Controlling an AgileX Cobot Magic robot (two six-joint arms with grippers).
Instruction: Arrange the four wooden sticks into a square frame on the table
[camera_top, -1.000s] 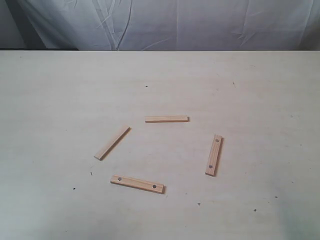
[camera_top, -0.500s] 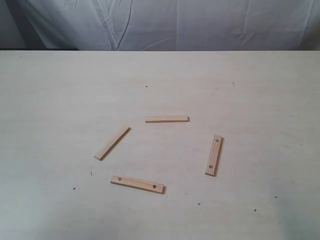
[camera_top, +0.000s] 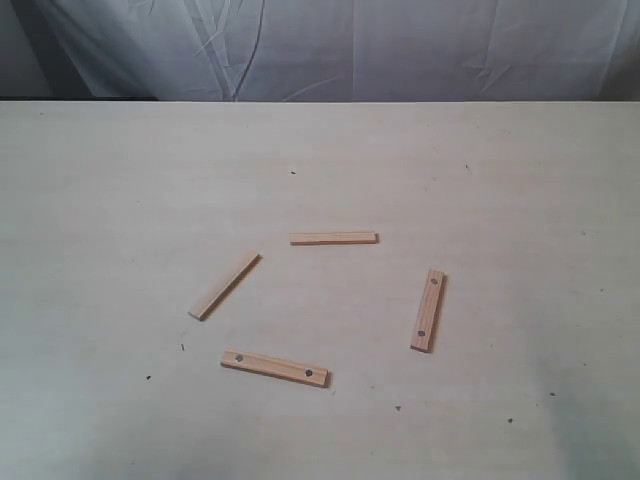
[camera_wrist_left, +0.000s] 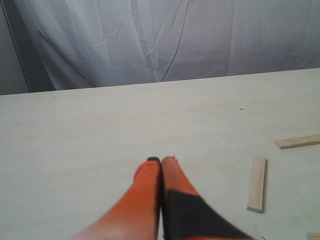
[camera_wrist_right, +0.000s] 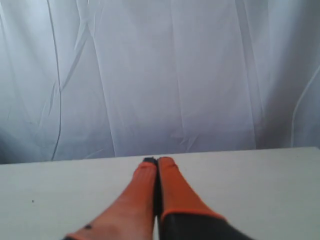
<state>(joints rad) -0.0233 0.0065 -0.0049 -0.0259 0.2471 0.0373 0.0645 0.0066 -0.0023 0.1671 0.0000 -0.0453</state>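
Nothing has shifted: four flat light-tan wooden sticks (camera_top: 333, 238) lie apart in a loose ring on the pale beige surface (camera_top: 120, 180). My left gripper (camera_wrist_left: 161, 161) and right gripper (camera_wrist_right: 158, 161) sit pinched closed, empty; framing not begun.

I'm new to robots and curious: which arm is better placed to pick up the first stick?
Probably the left: the left hand has a plain wooden stick close by in its view; the right hand sees only table and curtain.
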